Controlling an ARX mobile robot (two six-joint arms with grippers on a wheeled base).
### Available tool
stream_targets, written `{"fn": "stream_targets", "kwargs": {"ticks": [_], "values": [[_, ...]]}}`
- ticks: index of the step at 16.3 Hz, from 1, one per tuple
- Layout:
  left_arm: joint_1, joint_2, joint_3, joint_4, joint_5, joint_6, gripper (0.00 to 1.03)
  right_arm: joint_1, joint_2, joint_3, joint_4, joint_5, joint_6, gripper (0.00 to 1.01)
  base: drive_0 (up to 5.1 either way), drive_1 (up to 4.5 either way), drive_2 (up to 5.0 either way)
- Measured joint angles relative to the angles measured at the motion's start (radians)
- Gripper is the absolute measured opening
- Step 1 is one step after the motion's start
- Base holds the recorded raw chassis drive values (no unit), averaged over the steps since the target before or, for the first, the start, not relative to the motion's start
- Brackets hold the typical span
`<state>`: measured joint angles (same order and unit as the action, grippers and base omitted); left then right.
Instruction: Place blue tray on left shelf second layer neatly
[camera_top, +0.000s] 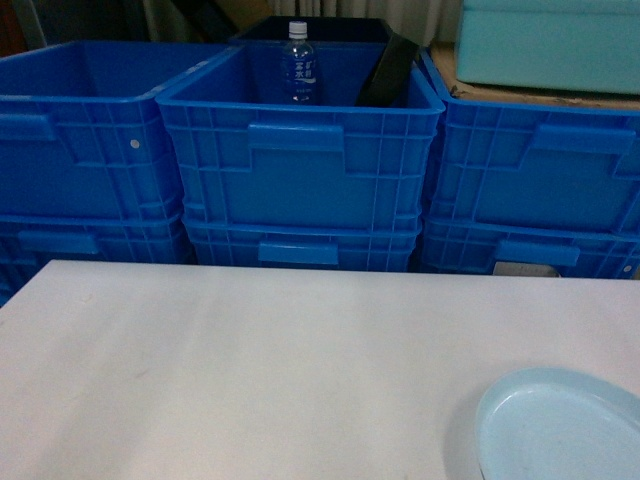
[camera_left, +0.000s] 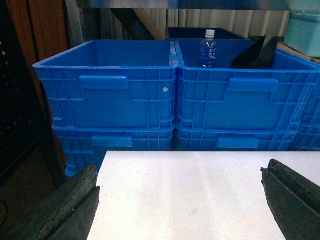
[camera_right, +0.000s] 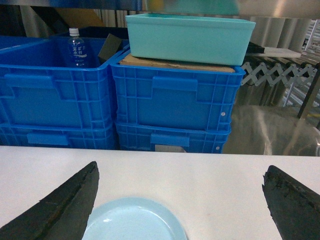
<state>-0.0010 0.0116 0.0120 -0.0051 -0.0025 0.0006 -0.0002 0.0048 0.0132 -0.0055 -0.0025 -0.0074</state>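
1. Dark-blue ribbed crates (camera_top: 300, 170): six in the head view, in three stacks of two.
2. Pale blue tray (camera_top: 560, 425): one, on the white tabletop (camera_top: 250, 370).
3. Water bottle (camera_top: 298, 62): one, standing in the middle top crate.
4. Teal bin (camera_right: 187, 37): one, on the right stack.
5. Black object (camera_top: 390, 70) leaning in the middle crate: one.

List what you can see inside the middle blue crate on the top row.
Inside the middle crate: an upright water bottle and a leaning black object. The crate's front wall hides its floor.
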Motion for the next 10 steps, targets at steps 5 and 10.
{"fn": "stream_targets", "kwargs": {"ticks": [5,10], "values": [[0.0,0.0,0.0,0.0,0.0,0.0,0.98,0.0,0.0,0.0,0.0,0.0,0.0,0.98,0.0,0.0,0.0],[0.0,0.0,0.0,0.0,0.0,0.0,0.98,0.0,0.0,0.0,0.0,0.0,0.0,0.98,0.0,0.0,0.0]]}}
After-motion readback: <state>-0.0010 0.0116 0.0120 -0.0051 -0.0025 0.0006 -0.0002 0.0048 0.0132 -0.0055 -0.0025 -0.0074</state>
